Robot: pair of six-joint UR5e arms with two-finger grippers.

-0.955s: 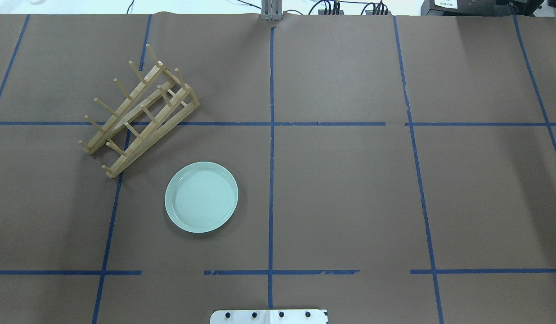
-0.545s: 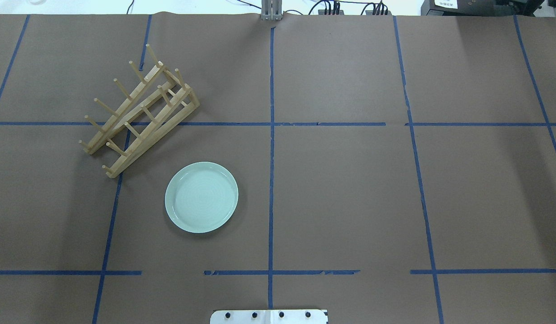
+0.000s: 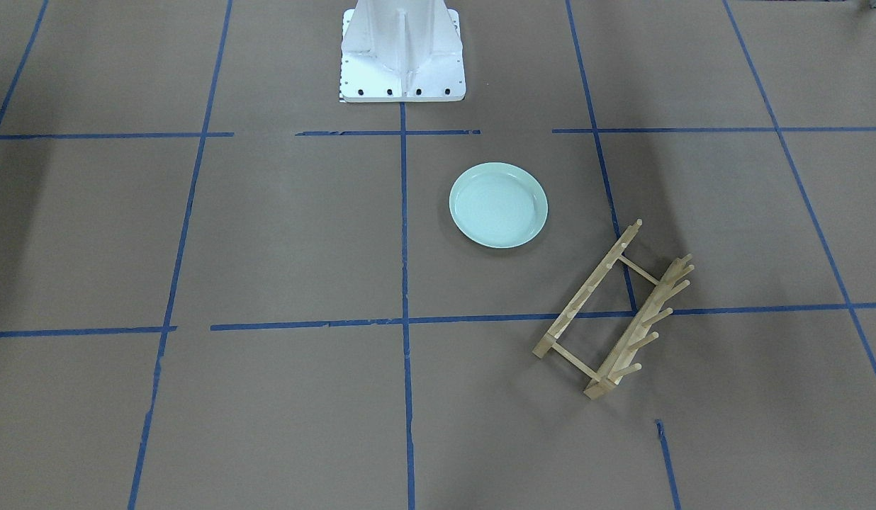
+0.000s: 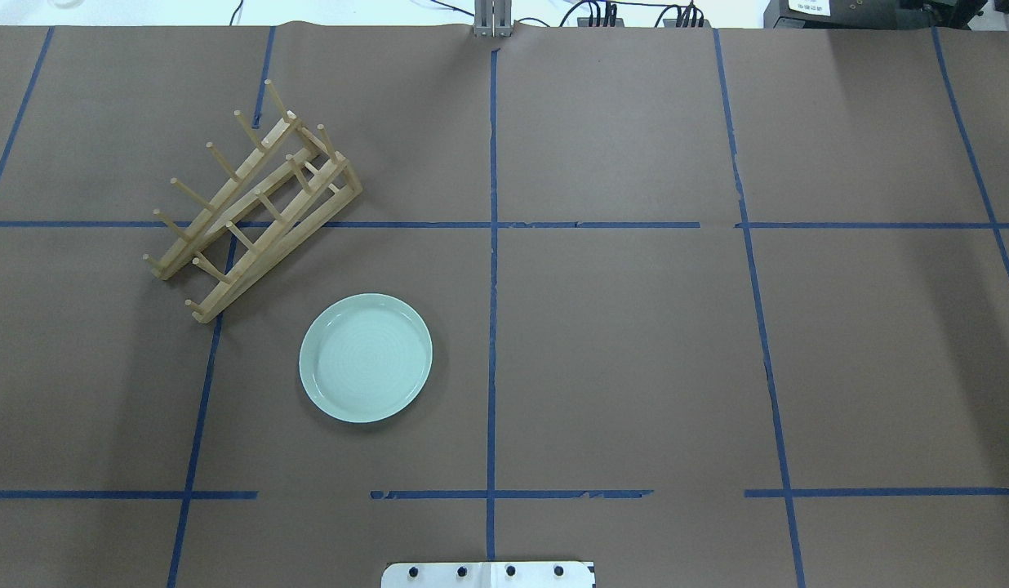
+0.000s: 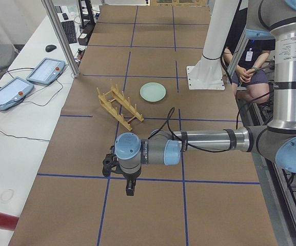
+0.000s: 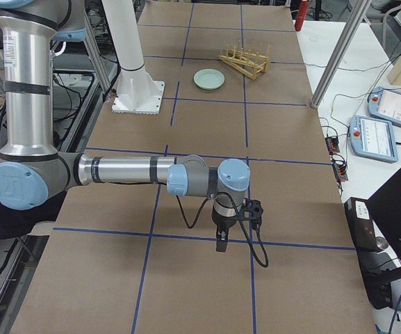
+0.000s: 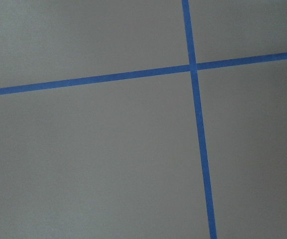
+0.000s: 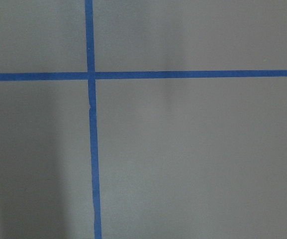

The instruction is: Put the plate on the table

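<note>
Already the mint-green plate (image 4: 366, 358) lies flat on the paper-covered surface (image 4: 635, 343), near but apart from the wooden peg rack (image 4: 255, 204), so the placing looks done; doing it well now means holding both arms clear. Plate and rack hold nothing. The left hand (image 5: 129, 187) and right hand (image 6: 220, 240) hang over bare paper, well apart from the plate; open or closed, I cannot tell.

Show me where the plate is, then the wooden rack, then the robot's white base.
plate (image 4: 366, 358), overhead view, middle of its well.
rack (image 4: 292, 239), overhead view, the long rail nearest the plate.
base (image 3: 401, 83), front-facing view, its flat white foot.
</note>
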